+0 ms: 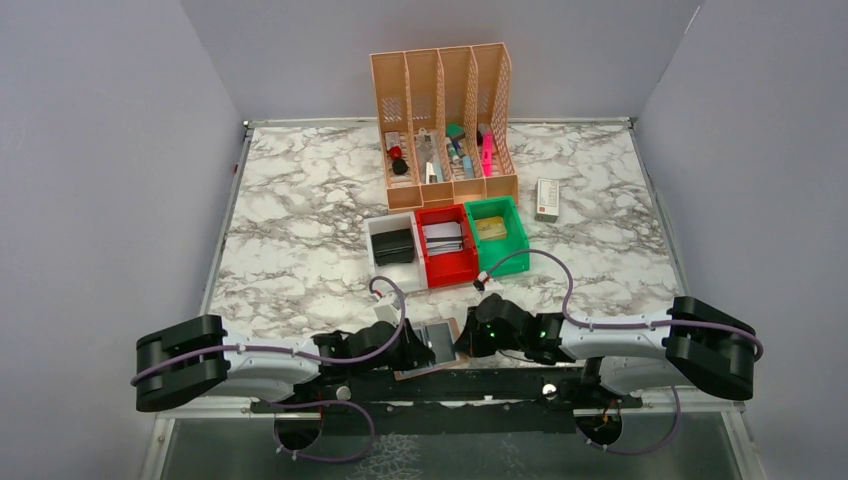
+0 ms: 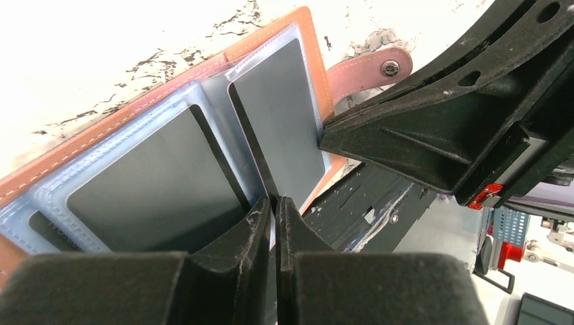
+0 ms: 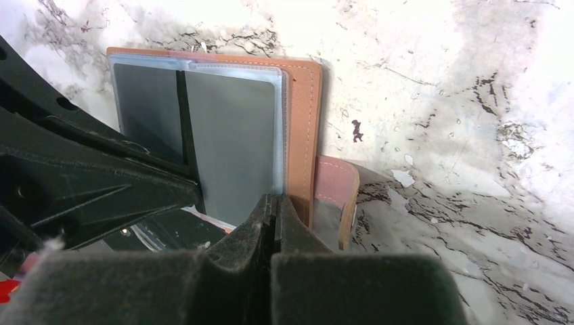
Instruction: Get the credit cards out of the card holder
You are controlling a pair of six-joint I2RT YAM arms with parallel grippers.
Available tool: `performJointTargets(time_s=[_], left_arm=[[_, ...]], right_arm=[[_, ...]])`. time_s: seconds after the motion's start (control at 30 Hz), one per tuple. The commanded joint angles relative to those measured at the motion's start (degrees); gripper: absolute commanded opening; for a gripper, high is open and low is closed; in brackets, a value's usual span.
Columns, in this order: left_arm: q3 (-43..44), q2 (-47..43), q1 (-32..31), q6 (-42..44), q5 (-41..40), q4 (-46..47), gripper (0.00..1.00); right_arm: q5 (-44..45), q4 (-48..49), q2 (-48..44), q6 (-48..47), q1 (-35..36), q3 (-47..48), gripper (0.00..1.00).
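Our left hand [image 2: 274, 208], narrowed, seems to pinch a credit card [image 2: 284, 122] straight ahead, its long axis running away; our right hand [image 3: 276, 204], shut, rests at the card holder [image 3: 302, 128] edge.

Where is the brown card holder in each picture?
Top view: card holder low in the middle of the picture.
Left wrist view: holder lying open across the left and centre.
Right wrist view: holder in the upper left of centre.
Shared landmark: its pink strap, seen in both wrist views, not made out from above.
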Motion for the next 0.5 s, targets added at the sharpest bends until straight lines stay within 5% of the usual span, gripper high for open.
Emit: performJointTargets(time_s=[0.0,0.47], left_arm=[[-1.7,-1.8,-0.2,0.9,-0.9,-0.6,0.09],[-3.9,-4.6,-0.2,-0.3,-1.5,-0.1,0.0]], right_arm=[[1.0,-2.7,1.9,0.0,0.2,-0.6,0.01],[1.2,-2.7,2.4,-0.2,0.3,-0.3,0.01]])
